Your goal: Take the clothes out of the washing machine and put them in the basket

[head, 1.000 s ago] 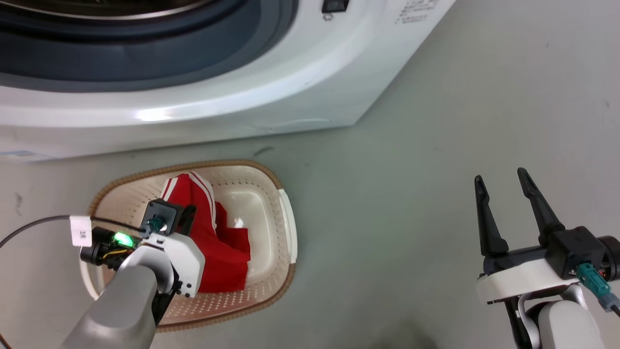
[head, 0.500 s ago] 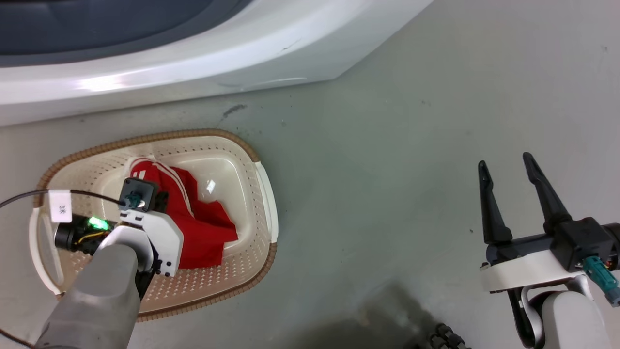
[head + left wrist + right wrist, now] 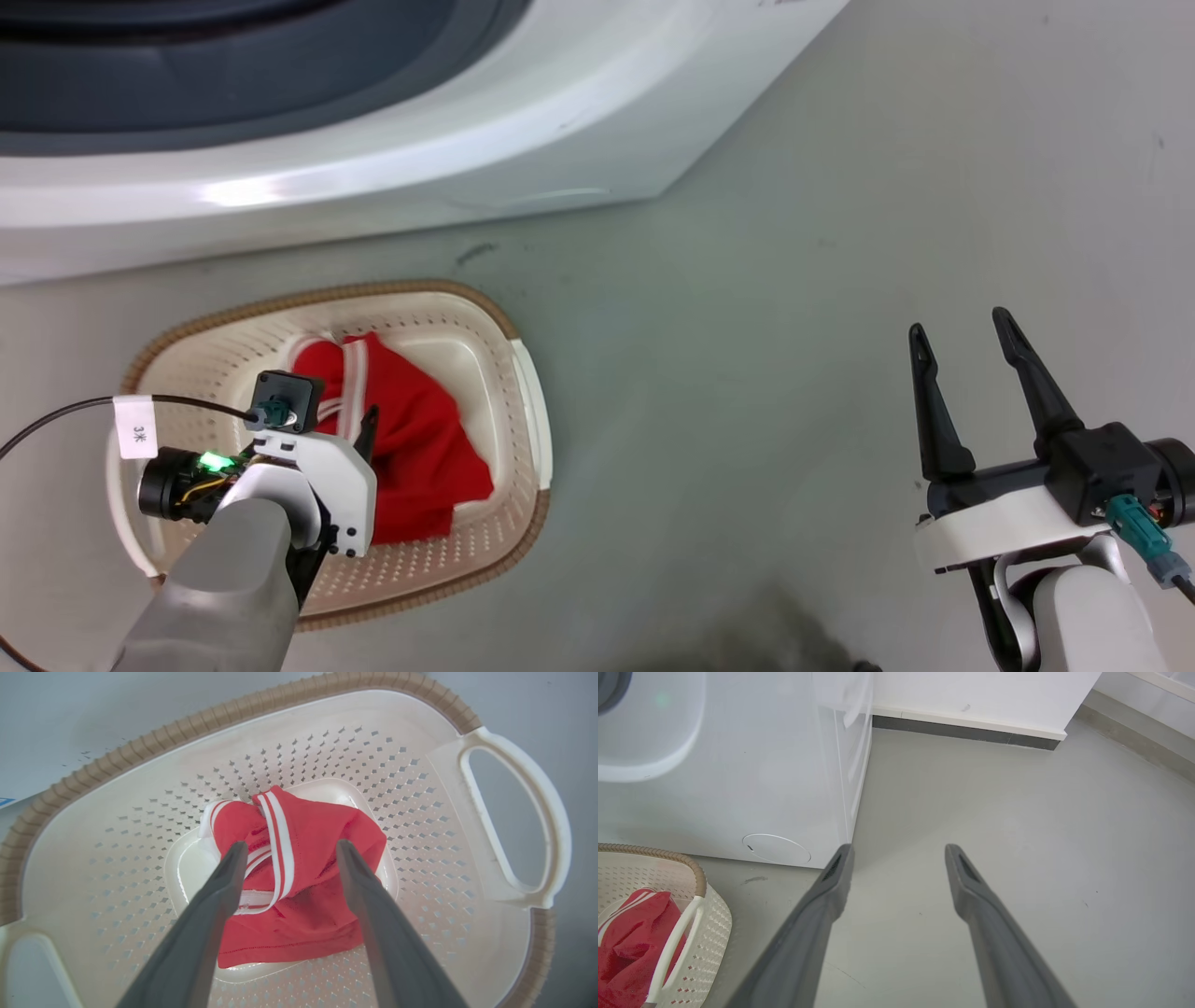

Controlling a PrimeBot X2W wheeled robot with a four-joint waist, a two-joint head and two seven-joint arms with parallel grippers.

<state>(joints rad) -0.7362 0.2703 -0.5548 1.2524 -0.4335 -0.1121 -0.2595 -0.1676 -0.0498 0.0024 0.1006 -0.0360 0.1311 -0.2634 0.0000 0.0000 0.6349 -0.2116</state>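
Observation:
The cream basket [image 3: 308, 297] with a brown rim stands on the floor just in front of the white washing machine [image 3: 467, 140]. One of the clothes, a red garment [image 3: 420, 448] with white-striped trim, lies crumpled on the basket's bottom. My left gripper [image 3: 290, 845] hangs open just above the garment [image 3: 317, 858], its fingers straddling the striped trim and holding nothing. Off to the right, my right gripper [image 3: 959, 322] is open and empty over bare floor. The right wrist view shows the basket [image 3: 710, 919] and garment [image 3: 630, 942] at its lower left.
The grey floor [image 3: 747, 327] runs to the right of the basket and washer. The washer's front [image 3: 738, 788] carries a round service cover [image 3: 776, 848] low down. A wall with a dark skirting [image 3: 962, 730] lies beyond. A black cable with a white tag [image 3: 136, 427] trails from my left wrist.
The whole head picture has shifted, so the camera moved. The red garment now lies lower and more spread in the basket, with my left gripper still over it. The right gripper holds the same pose.

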